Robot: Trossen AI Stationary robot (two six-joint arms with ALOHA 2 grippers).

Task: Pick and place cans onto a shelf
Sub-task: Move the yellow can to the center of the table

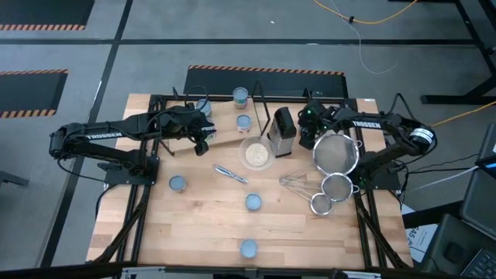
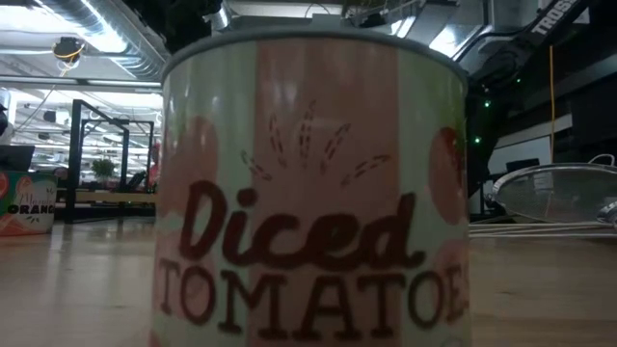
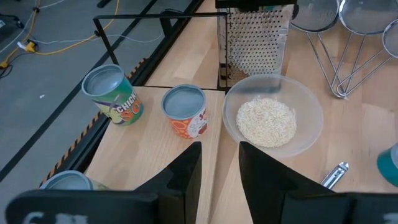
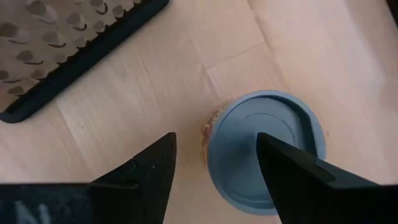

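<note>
With 4 cans (image 1: 240,96) already on the shelf (image 1: 225,128) at the desk's far side, the right gripper (image 4: 214,165) hovers, jaws wide, over another can (image 4: 264,149) and must descend to grasp it, while the left gripper (image 3: 219,163) waits open-jawed above the shelf.

The tabletop (image 1: 209,217) is oiled-looking butcher-block wood with visible strips; the shelf (image 3: 149,143) is paler, smoother wood. The cans (image 3: 185,111) have matt blue-grey tops and printed paper labels, one at 6 o'clock reading "Diced Tomatoes" (image 2: 310,193). The box grater (image 3: 255,43) is perforated shiny metal. The strainers (image 1: 336,153) are fine metal mesh. The bowl (image 3: 273,115) is translucent plastic.
</note>
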